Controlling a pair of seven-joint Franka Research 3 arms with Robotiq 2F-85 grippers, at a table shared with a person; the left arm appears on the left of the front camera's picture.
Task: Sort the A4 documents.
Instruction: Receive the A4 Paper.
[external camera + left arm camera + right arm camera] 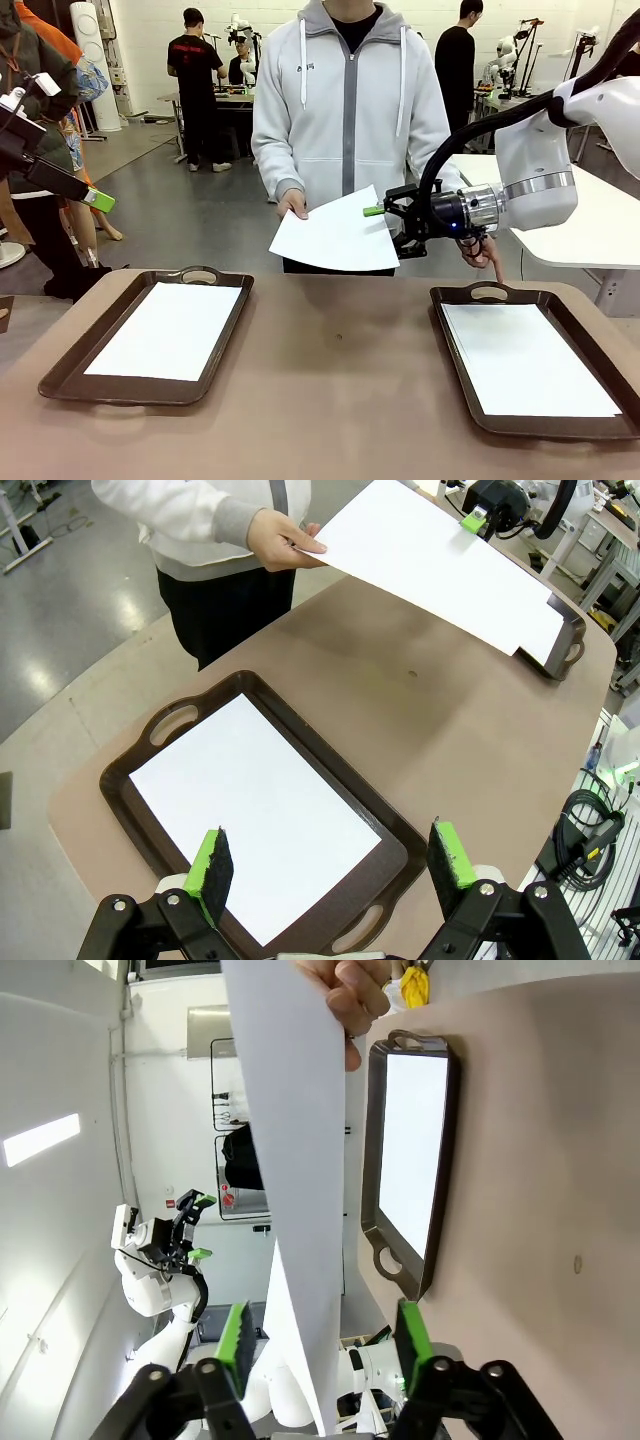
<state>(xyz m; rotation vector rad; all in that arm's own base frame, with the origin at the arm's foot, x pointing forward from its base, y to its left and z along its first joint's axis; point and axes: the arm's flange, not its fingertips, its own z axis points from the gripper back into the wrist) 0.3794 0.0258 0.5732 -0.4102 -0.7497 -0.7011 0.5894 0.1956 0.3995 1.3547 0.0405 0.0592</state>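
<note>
Grey glossy floor (180,210), white back wall (150,30), distant workbenches (215,100).

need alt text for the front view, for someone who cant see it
A person across the table holds out a white A4 sheet in one hand while the right gripper has its fingers either side of the sheet's edge, not clearly clamped. On the table two dark brown trays, left and right, each hold white paper.

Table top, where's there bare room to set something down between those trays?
The widest bare patch of the table lies between the left tray and the right tray, running to the near edge. Both trays are taken up by white sheets. At the far edge, the held sheet and the right gripper crowd the air above.
</note>
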